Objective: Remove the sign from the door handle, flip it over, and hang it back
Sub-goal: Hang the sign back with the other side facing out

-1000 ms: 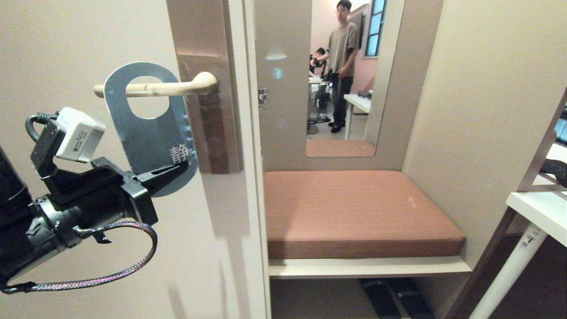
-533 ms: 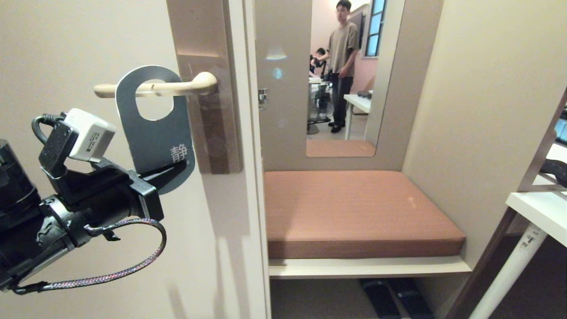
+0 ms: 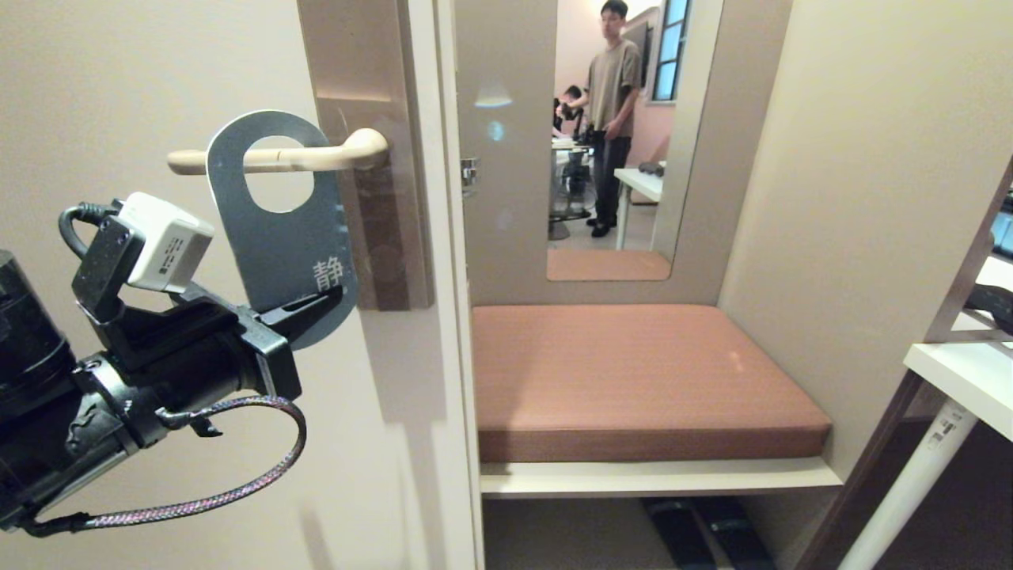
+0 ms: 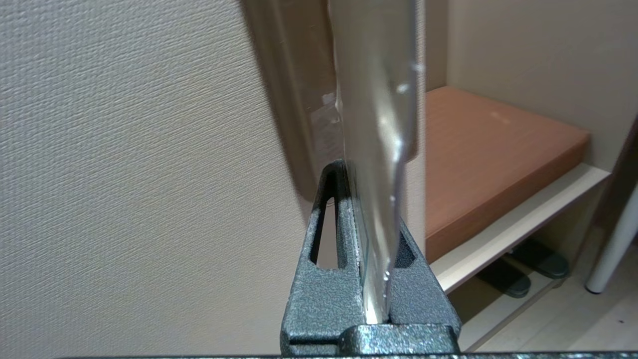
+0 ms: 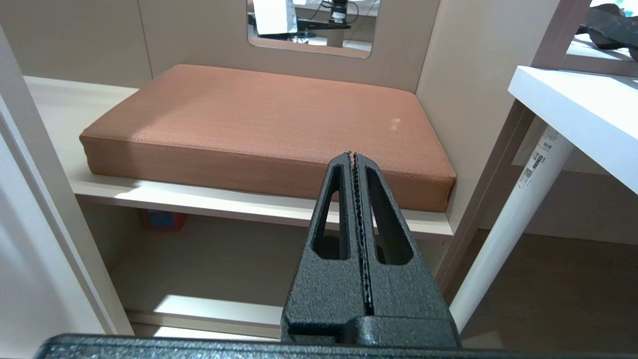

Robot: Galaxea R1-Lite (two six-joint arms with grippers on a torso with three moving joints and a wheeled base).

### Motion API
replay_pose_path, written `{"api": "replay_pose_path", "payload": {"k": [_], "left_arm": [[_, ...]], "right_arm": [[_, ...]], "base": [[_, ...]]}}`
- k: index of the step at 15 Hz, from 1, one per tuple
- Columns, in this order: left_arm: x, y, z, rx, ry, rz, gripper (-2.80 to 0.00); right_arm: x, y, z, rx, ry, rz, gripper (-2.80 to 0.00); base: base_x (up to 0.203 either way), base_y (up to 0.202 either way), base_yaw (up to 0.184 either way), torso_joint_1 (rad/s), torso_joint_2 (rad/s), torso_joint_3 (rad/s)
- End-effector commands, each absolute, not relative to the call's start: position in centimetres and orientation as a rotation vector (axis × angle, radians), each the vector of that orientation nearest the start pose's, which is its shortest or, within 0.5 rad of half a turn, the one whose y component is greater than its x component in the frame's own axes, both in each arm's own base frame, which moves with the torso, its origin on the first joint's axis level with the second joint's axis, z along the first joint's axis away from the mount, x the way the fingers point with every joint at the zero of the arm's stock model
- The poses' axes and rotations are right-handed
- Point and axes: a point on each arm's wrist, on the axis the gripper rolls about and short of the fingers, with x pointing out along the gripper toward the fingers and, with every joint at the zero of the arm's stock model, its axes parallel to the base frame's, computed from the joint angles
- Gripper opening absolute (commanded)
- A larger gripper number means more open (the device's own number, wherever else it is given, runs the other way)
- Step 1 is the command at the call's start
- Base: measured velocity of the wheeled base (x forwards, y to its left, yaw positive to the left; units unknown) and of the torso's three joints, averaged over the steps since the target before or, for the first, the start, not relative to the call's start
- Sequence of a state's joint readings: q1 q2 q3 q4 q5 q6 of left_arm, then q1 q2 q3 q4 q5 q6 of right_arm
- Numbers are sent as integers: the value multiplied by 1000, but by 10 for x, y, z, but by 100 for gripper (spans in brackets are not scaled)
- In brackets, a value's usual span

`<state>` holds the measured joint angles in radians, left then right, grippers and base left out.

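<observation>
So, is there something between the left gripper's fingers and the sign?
Nothing. In the left wrist view the left gripper is shut directly on the lower edge of the sign, with its fingers pressing against it.

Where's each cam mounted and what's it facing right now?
Head: on the head, facing the door; left pincer clamps the sign hung on the door handle.
Left wrist: behind the left pincer, sign edge-on.
Right wrist: behind the shut right pincer, facing the cushion.
Shared: the cushion appears in all three.
</observation>
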<state>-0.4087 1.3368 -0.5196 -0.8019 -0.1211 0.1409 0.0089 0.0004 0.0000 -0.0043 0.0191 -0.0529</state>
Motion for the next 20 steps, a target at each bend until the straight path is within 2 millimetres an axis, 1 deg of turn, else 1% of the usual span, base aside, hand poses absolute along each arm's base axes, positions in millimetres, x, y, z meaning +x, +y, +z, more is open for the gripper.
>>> {"api": "replay_pose_path", "payload": {"k": [1, 7, 8, 9, 16, 20], "left_arm": [[184, -89, 217, 136, -41, -556, -280], [181, -90, 217, 138, -43, -570, -280], [180, -90, 216, 139, -40, -569, -62], [180, -90, 216, 139, -39, -567, 0], [175, -89, 217, 103, -41, -575, 0], [162, -82, 218, 60, -50, -571, 0]], "right_arm": [[-23, 0, 76, -54, -5, 29, -280], [-23, 0, 76, -54, -5, 29, -280], [-23, 0, 76, -54, -5, 29, -280], [-23, 0, 76, -54, -5, 29, -280], [-23, 0, 76, -54, -5, 29, -280], [-23, 0, 76, -54, -5, 29, -280]], "base": [[0, 0, 0, 0, 0, 0], [0, 0, 0, 0, 0, 0], [0, 0, 0, 0, 0, 0], [0, 0, 0, 0, 0, 0], [0, 0, 0, 0, 0, 0], [0, 0, 0, 0, 0, 0]]}}
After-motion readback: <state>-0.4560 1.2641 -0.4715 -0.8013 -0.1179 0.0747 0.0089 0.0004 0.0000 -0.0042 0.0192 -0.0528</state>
